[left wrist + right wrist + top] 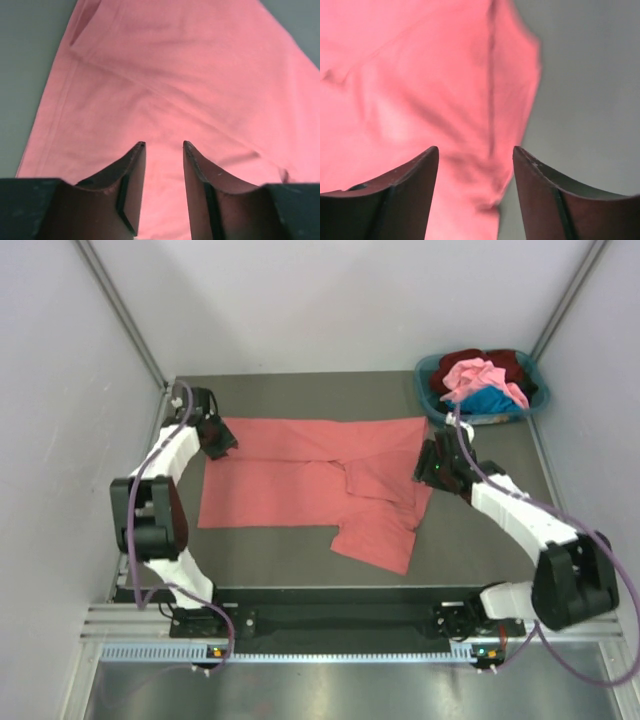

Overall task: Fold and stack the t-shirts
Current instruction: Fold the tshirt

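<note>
Left tool: fingers apart, gripping nothing; salmon-red t-shirt spread directly beneath it on the counter.
Right tool: fingers apart, above the shirt's edge and bare counter.
Basket: just beyond the right tool, holding pink t-shirt, maroon t-shirt, blue t-shirt.

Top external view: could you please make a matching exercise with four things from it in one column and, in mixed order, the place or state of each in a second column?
Column 1
1. salmon-red t-shirt
2. teal basket
3. left gripper
4. right gripper

Column 2
a. open, over the shirt's right edge
b. at the far right corner of the table, with crumpled shirts inside
c. spread on the table, with folds at its right side
d. open, at the shirt's far left corner

Pairs: 1-c, 2-b, 3-d, 4-a
</note>
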Controlling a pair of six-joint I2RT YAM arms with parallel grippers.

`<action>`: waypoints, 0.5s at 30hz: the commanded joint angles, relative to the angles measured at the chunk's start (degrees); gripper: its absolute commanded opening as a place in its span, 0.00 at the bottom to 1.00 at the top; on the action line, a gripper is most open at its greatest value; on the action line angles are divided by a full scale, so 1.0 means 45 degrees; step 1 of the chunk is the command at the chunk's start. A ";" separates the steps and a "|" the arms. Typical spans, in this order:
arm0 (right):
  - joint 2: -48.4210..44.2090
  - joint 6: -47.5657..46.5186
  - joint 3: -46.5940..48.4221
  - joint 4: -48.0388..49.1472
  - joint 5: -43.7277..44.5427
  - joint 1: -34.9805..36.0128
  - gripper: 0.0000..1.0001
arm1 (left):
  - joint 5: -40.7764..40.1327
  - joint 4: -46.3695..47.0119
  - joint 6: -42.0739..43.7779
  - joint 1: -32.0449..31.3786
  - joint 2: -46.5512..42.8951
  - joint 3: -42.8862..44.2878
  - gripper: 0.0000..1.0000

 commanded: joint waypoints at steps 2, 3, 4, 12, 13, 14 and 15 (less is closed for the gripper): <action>-0.2071 0.2592 -0.1740 -0.1660 -0.0367 0.1431 0.64 | 0.0260 0.0299 -0.0084 0.0774 -0.3155 -0.2682 0.43; -0.2558 0.2983 -0.2401 -0.1699 -0.0406 0.1937 0.65 | 0.1095 0.0436 -0.0357 0.1028 -0.3453 -0.3693 0.44; -0.2775 0.3818 -0.2737 -0.1757 -0.0329 0.2174 0.65 | 0.1432 0.0670 -0.0456 0.1514 -0.3726 -0.4129 0.46; -0.3149 0.6714 -0.4556 -0.1856 0.0451 0.5103 0.59 | 0.1902 0.0847 -0.0925 0.2689 -0.5486 -0.6768 0.52; -0.3129 0.7298 -0.4595 -0.1797 0.0491 0.5454 0.60 | 0.1923 0.0925 -0.0984 0.2787 -0.5545 -0.6886 0.52; -0.3032 0.7574 -0.4615 -0.1777 0.0627 0.6076 0.60 | 0.1788 0.0907 -0.1139 0.2788 -0.5584 -0.6945 0.53; -0.2819 0.7867 -0.4557 -0.1951 0.0764 0.6353 0.59 | 0.1613 0.0829 -0.1218 0.2827 -0.5565 -0.6946 0.53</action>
